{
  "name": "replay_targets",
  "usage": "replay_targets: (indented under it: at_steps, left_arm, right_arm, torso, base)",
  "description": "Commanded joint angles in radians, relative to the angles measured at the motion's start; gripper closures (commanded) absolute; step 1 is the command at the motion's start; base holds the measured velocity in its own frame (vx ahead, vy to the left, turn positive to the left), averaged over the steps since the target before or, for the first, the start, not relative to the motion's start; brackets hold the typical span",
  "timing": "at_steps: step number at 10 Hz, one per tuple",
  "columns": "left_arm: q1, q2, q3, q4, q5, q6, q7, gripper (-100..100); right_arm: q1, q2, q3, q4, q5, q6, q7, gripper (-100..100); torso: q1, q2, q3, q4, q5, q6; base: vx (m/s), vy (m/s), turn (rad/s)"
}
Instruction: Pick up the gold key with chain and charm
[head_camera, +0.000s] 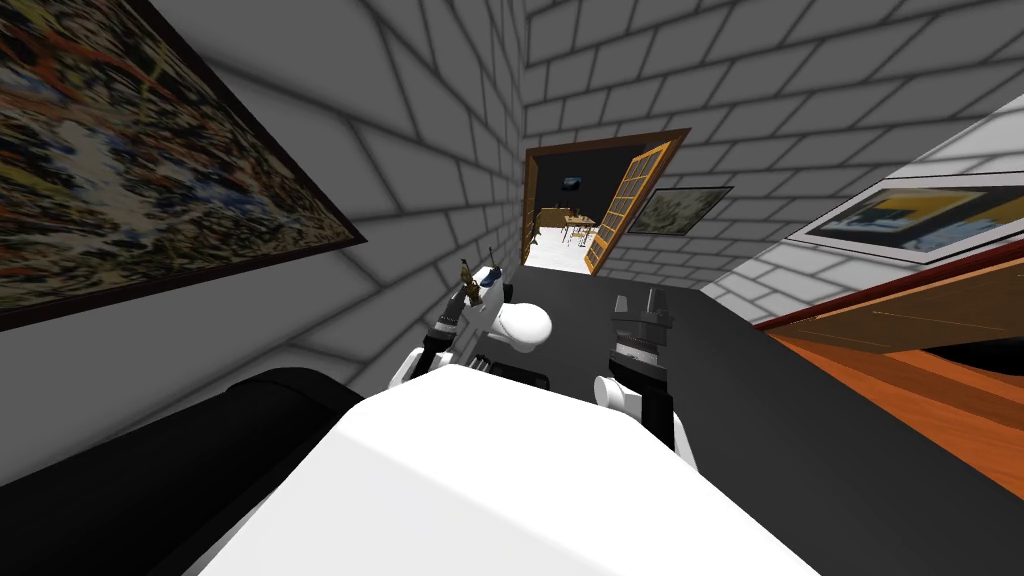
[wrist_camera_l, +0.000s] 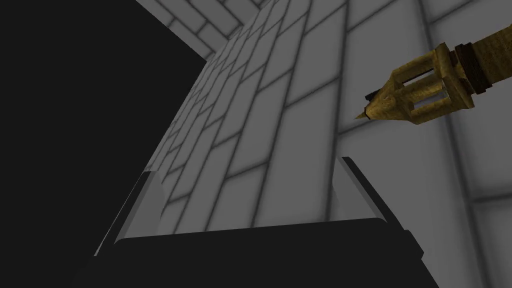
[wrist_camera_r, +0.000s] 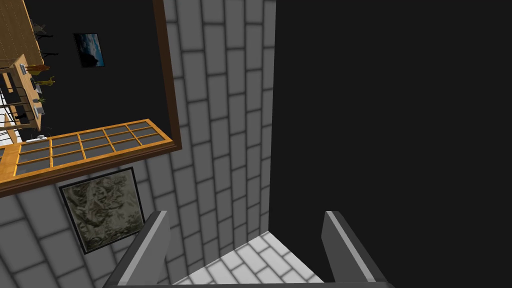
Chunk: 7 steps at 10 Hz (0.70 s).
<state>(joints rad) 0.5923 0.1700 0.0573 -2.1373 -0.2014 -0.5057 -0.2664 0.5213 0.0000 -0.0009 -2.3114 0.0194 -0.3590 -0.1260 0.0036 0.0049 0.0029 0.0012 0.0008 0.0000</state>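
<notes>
**Left claw released, gold key just outside one finger**

The left claw (wrist_camera_l: 247, 167) is seen released, its two fingers spread wide with nothing between them. The gold key (wrist_camera_l: 425, 87) is found just beyond the tip of one finger (wrist_camera_l: 350, 182) and to its outer side, apart from the blade and not within the gap. Its long axis is laid obliquely across the claw's line of reach. The pointed, caged end is turned toward the gap and the ringed shaft is carried away from it. No chain or charm can be made out.

In the head view the key is shown at the tip of the raised left arm, so the left is judged much the nearer. The right claw (wrist_camera_r: 246, 214), likewise released and empty, is held well apart from the key. A sideways shift toward the key is judged necessary before any closing.

What bears the key cannot be told; a grey brick wall (wrist_camera_l: 280, 125) is seen behind it. Ahead, a dark flat surface (head_camera: 800, 420) is bounded by an open wooden door (head_camera: 625, 205), and a large painting (head_camera: 140, 150) is hung to the left.
</notes>
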Motion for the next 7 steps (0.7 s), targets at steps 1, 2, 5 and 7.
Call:
replay_targets:
  at_steps: [1,2,5,7]
  left_arm:
    - [0.007,0.007,0.004,0.034,-0.043,0.015,-0.021,-100]
    - [0.012,0.012,0.008,0.052,-0.066,0.024,-0.031,-100]
    - [0.022,0.03,0.021,0.1,-0.129,0.05,-0.059,-100]
    - [0.025,0.041,0.03,0.127,-0.166,0.068,-0.076,-100]
  right_arm:
    - [0.0,0.0,0.0,0.0,0.0,0.0,0.0,0]
    - [0.0,0.0,0.0,0.0,0.0,0.0,0.0,0]
    - [0.0,0.0,0.0,0.0,0.0,0.0,0.0,0]
    - [0.0,0.0,0.0,0.0,0.0,0.0,0.0,0]
  torso:
    - [0.0,0.0,0.0,0.0,0.0,0.0]
    - [0.0,0.0,0.0,0.0,0.0,0.0]
    - [-0.001,-0.002,-0.001,0.0,0.0,0.0]
    - [-0.002,-0.003,-0.002,-0.001,0.0,0.0]
  base:
    - [-0.07,0.042,-0.028]
    - [-0.057,0.041,-0.029]
    - [-0.041,0.033,-0.039]
    - [-0.02,0.02,-0.049]
